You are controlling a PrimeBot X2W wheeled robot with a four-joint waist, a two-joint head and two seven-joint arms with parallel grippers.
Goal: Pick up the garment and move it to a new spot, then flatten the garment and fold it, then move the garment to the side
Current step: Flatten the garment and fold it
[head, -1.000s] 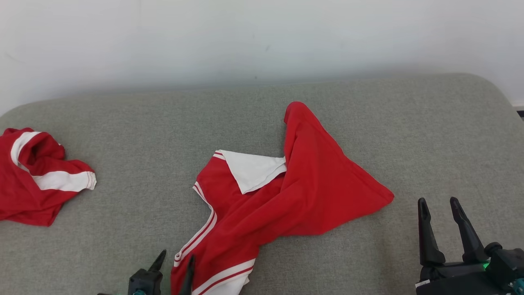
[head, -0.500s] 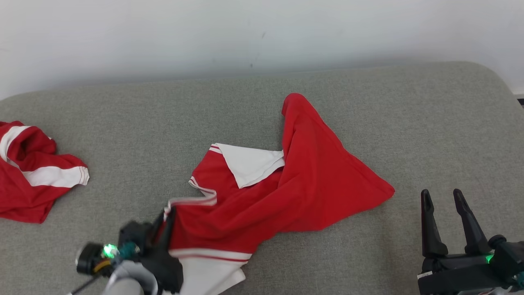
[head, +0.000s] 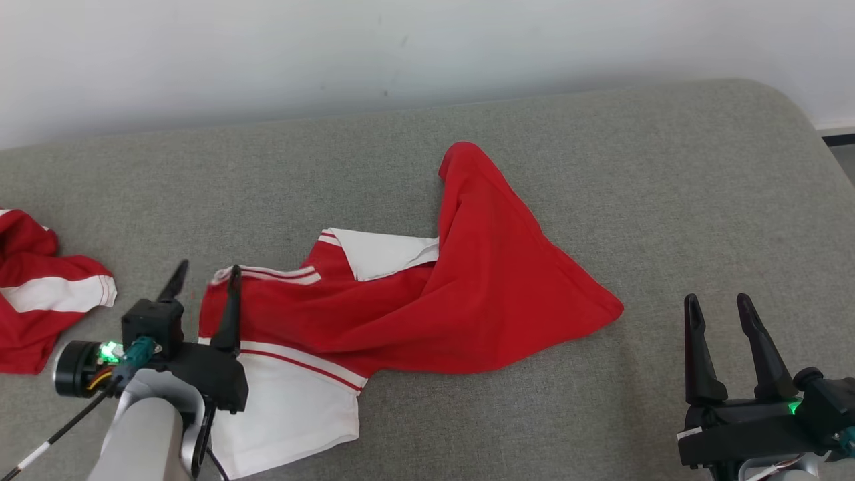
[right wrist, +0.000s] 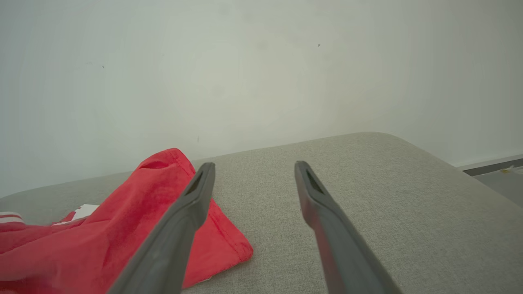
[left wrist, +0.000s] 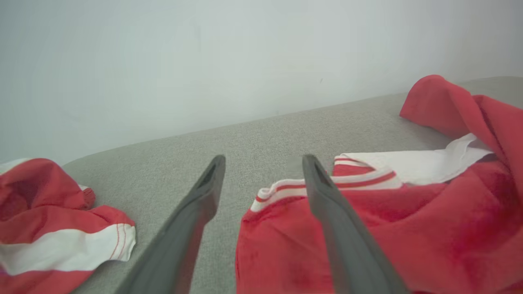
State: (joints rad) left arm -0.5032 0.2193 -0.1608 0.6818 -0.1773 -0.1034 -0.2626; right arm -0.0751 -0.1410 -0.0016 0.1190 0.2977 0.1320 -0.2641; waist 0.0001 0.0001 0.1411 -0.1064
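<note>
The rumpled red garment (head: 467, 294) with white panels and striped trim, seemingly soft and light, lies mid-way on the grey padded fabric surface (head: 668, 200), probably best pinched at the striped corner (left wrist: 265, 192) that the parted, empty left fingers (head: 230, 314) straddle; right fingers (head: 697, 361) gape wide.

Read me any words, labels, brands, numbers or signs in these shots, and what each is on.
None can be read.
The red and white garment: stripes only, no print or tag showing.
The second garment, also red and white: stripes only.
The grey cushion and the wall: blank, only small specks on the wall.
The left hand and the right hand: no markings visible.
</note>
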